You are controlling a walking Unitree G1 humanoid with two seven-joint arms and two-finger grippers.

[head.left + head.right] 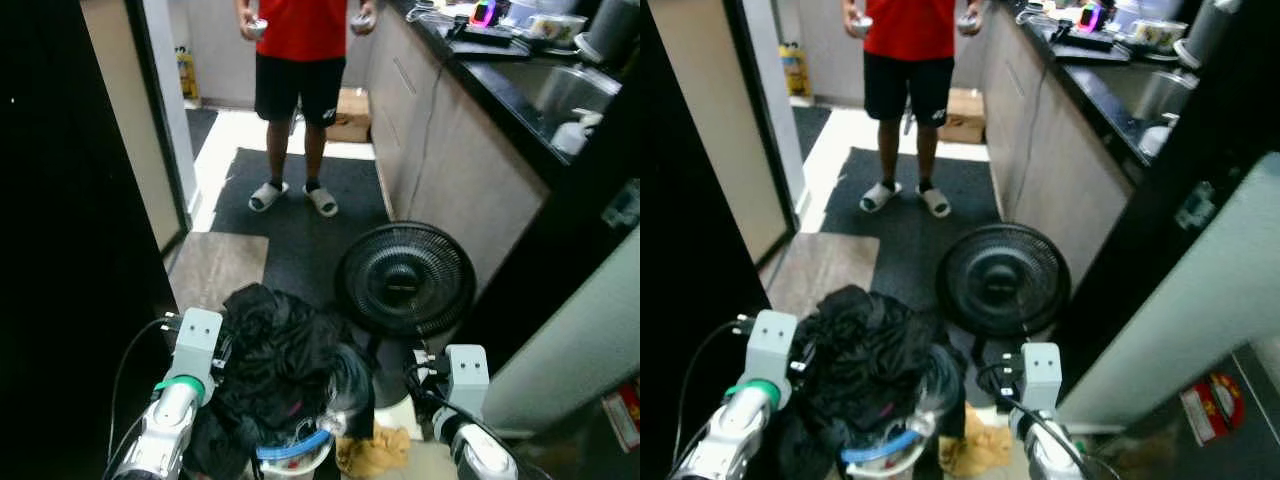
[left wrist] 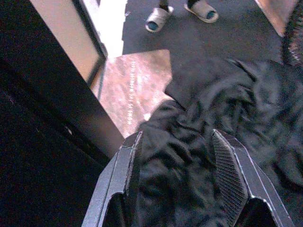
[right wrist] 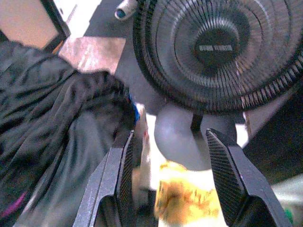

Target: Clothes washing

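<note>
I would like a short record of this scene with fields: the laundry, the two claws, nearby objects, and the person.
laundry: a heap of dark clothes piled over a basket with a blue and white rim
left claw: open, fingers on either side of the dark fabric
right claw: open, holding nothing, pointed toward the fan base
nearby objects: a black floor fan to the right of the heap; a yellow cloth on the floor
person: stands on the dark mat, red shirt, black shorts, a controller in each hand
</note>
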